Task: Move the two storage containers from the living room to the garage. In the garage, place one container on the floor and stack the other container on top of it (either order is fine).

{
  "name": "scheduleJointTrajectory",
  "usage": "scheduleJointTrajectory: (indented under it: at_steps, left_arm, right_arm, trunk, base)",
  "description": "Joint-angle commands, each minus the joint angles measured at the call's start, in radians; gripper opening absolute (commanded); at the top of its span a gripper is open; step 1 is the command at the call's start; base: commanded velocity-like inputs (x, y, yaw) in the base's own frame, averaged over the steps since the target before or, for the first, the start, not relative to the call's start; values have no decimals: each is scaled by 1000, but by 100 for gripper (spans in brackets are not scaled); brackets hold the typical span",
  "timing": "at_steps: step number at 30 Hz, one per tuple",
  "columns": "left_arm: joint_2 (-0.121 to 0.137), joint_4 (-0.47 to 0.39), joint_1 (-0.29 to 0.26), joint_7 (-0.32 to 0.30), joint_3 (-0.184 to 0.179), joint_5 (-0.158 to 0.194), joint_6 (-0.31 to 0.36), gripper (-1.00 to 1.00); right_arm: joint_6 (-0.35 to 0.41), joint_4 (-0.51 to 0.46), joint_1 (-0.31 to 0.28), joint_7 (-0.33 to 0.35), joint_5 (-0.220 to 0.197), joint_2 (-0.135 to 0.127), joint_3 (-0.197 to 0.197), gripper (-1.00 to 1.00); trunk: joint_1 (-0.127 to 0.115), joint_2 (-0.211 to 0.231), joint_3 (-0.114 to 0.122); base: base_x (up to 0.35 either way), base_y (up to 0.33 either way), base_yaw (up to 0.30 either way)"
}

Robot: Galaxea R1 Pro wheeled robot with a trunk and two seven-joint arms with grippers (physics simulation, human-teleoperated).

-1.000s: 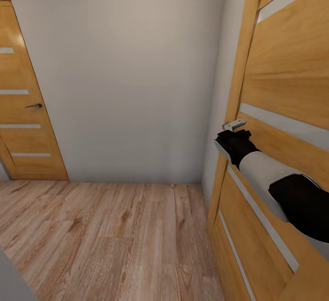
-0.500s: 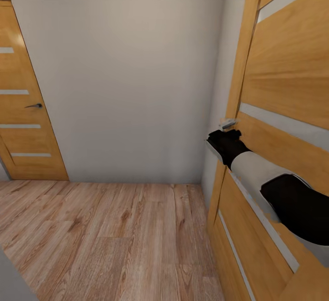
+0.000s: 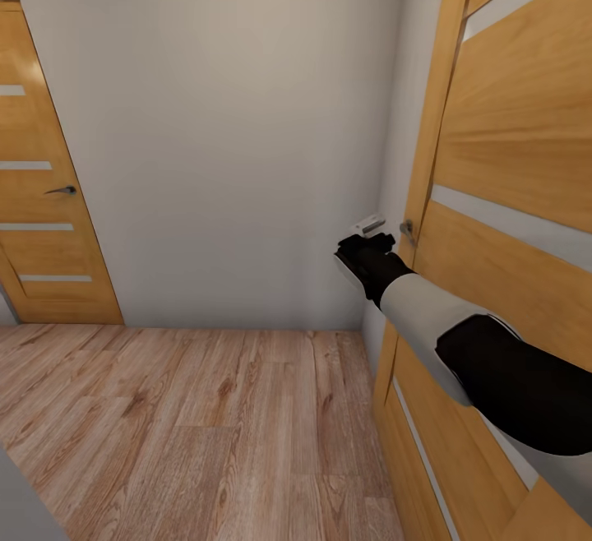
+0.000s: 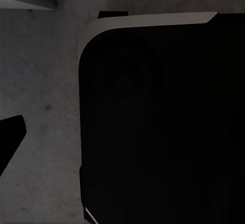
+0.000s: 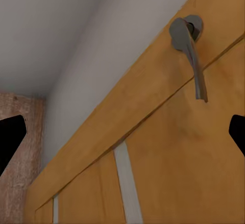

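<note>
Floor surfaces, two kinds seen.

Head view: light wood plank floor (image 3: 205, 426), warm brown with visible grain, planks running away from the camera toward the plain white wall; it meets that wall and the base of the honey-wood doors on either side. Nothing lies on the visible part. Left wrist view: rough dark grey mottled concrete floor (image 4: 46, 106), partly covered by a large black shape close to the camera; bare where it shows.
</note>
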Motion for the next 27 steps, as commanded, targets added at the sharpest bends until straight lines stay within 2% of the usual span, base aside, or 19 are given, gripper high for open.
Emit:
scheduleJointTrajectory:
  at_steps: [1,5,6,7,8,11,18,19,22,27]
  left_arm:
    - [0,0,0,-1,1,1,-3,100]
    - [0,0,0,0,1,1,-2,100]
    - [0,0,0,0,1,1,-2,100]
    - [0,0,0,0,1,1,-2,100]
    - [0,0,0,0,1,1,-2,100]
    - [0,0,0,0,2,1,-1,100]
    - [0,0,0,1,1,1,-2,100]
    - [0,0,0,1,1,1,-2,100]
    - [0,0,0,1,2,1,-2,100]
    - [0,0,0,1,2,1,-2,100]
  right_arm:
    - [3,0,-1,-5,-11,0,6,100]
    - [-6,-2,-1,33,-30,0,4,100]
    - [-7,-3,-1,67,-51,0,4,100]
    - [-10,-3,-1,178,-118,0,4,100]
    - [-12,-3,1,222,-143,0,4,100]
    - [-34,-3,35,278,-174,0,4,100]
    - [-102,-4,204,312,-186,0,3,100]
    - [-116,-5,239,333,-188,0,3,100]
    - [-142,-3,288,367,-184,0,5,100]
    - [-155,-2,350,379,-180,0,5,100]
  trunk:
    - [0,-1,-1]
    - [0,-1,-1]
    - [0,-1,-1]
    - [0,-1,-1]
    - [0,-1,-1]
    - [0,-1,-1]
    - [0,-1,-1]
    - [0,-1,-1]
    - [0,-1,-1]
    - [0,-1,-1]
  base:
    - [0,0,0]
    - [0,0,0]
    - [0,0,0]
    - [0,0,0]
    - [0,0,0]
    - [0,0,0]
    - [0,0,0]
    - [0,0,0]
    - [0,0,0]
    - [0,0,0]
